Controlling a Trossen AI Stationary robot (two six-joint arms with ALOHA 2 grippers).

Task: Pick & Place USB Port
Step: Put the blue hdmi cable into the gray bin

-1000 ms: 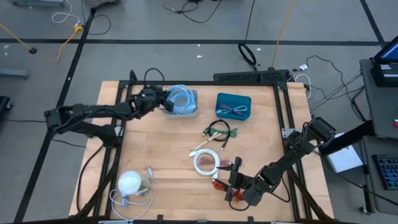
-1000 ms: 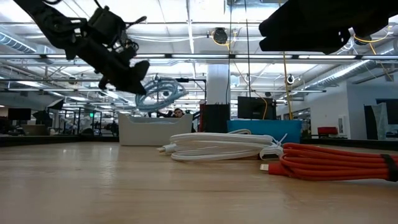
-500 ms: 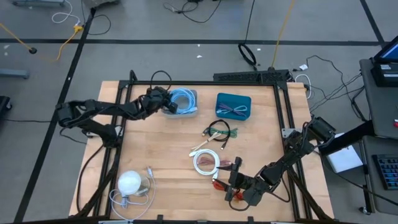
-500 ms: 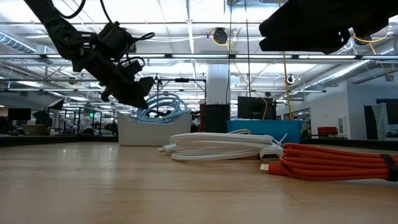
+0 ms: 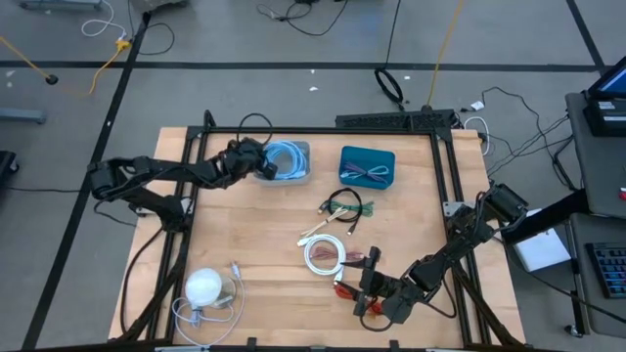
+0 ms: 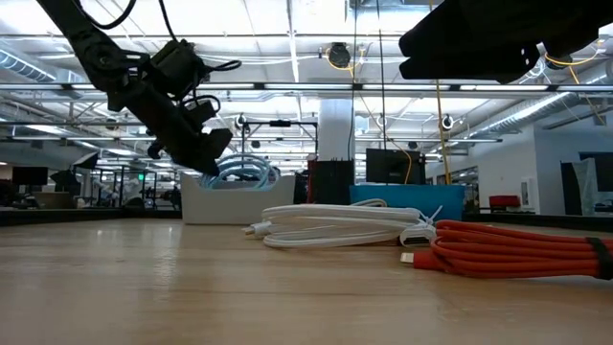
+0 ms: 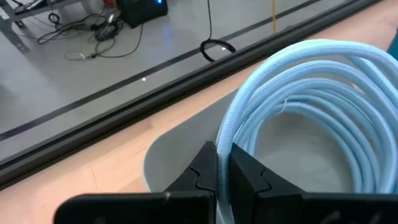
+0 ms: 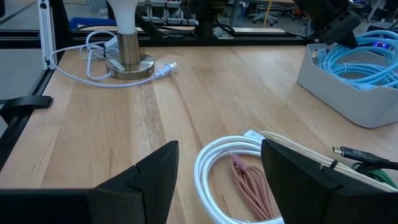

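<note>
A light blue coiled cable [image 5: 287, 158] sits in the grey bin [image 5: 302, 177] at the table's far left. My left gripper [image 5: 257, 162] is shut on the coil at the bin's left rim. In the left wrist view the coil [image 7: 305, 106] spreads out over the bin [image 7: 180, 143]. The low view shows the coil [image 6: 241, 174] sunk partly behind the bin's wall [image 6: 235, 203]. My right gripper [image 8: 217, 180] waits open near the table's near edge, above a white coiled cable [image 8: 214, 163] and a red one [image 8: 250, 186]. My left gripper pinches the blue coil's strands at its left side [image 7: 222, 163] between the two fingers. The fingers slant down from the table's left and lie across the strands. The rest of the coil hangs forward into the grey bin; whether it rests on the bin's floor is hidden.
A teal bin [image 5: 367, 166] with small cables stands right of the grey one. A black-and-green cable [image 5: 344, 207], the white cable [image 5: 325, 254] and the red cable [image 5: 352, 284] lie mid-table. A white lamp [image 5: 203, 286] with its cord stands at the near left.
My left gripper has come down, still shut on the blue coil. The coil, held high and clear a second ago, has sunk into the bin.
</note>
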